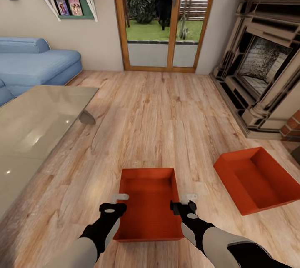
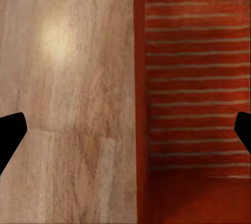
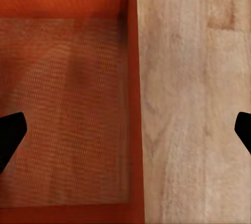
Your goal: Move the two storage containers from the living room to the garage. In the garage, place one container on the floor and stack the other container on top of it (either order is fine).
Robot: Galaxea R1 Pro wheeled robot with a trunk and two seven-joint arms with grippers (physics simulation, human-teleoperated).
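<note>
Two red-orange rectangular storage containers with thin low walls lie on the light wood plank floor (image 1: 166, 109) of the living room: the near container (image 1: 148, 201) sits square in front of the robot, and the second container (image 1: 254, 180) lies apart to its right, turned at an angle, near the brick fireplace (image 1: 262, 63). A blue sofa (image 1: 33, 66) and a glass-topped table (image 1: 37, 126) stand at the left, a glass door (image 1: 168, 18) at the far wall. The left gripper (image 2: 125, 130) hangs over the near container's left wall and the right gripper (image 3: 125, 130) over its right wall; in each wrist view the fingers stand wide apart, one tip over the wood and the other over the box's inside, so the thin wall runs between them with nothing clamped yet. The box looks light and stiff, probably hard plastic, with a ribbed bottom and smooth, likely slippery walls. The sensible hold seems to be a pinch on each long wall near its middle, both arms lifting together to keep it level, since a thin wall held on one side alone might twist or slip.
</note>
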